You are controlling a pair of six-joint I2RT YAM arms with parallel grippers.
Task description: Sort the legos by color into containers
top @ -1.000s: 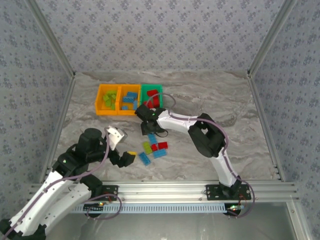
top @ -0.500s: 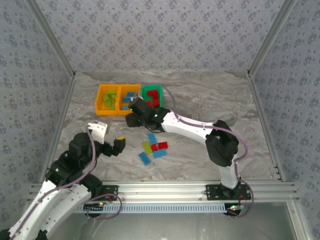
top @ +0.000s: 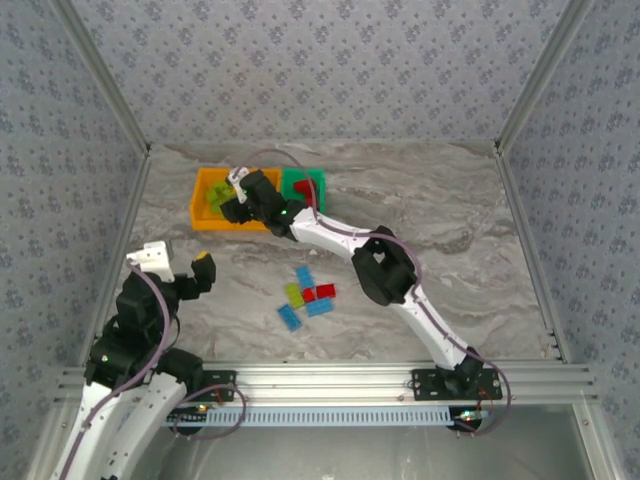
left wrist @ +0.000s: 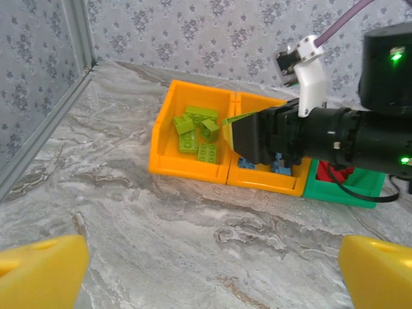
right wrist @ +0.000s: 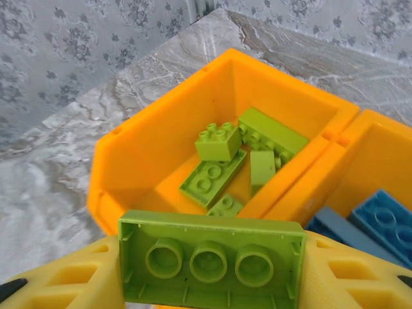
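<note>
Fingers (right wrist: 71, 277) of right gripper (top: 232, 207): pinching one lime-green brick (right wrist: 212, 264) by its ends, near the divider of the orange bin (right wrist: 148, 122) holding greens, at eleven o'clock. We advise shifting toward nine o'clock before release. Left gripper (left wrist: 212, 270): spread wide, empty, nine o'clock.

Bright, even light falls from overhead, with no hard glare on the table (top: 450, 220). Shadows are soft: a faint one lies along the near foot of the orange bin (left wrist: 187, 164). The bin itself is sharp, while the yellow fingers (left wrist: 38, 270) in the corners below it are blurred. The green brick (right wrist: 212, 267) in front of the bin is crisp with a mild sheen. The wall (right wrist: 64, 38) behind the bin looks slightly soft.
</note>
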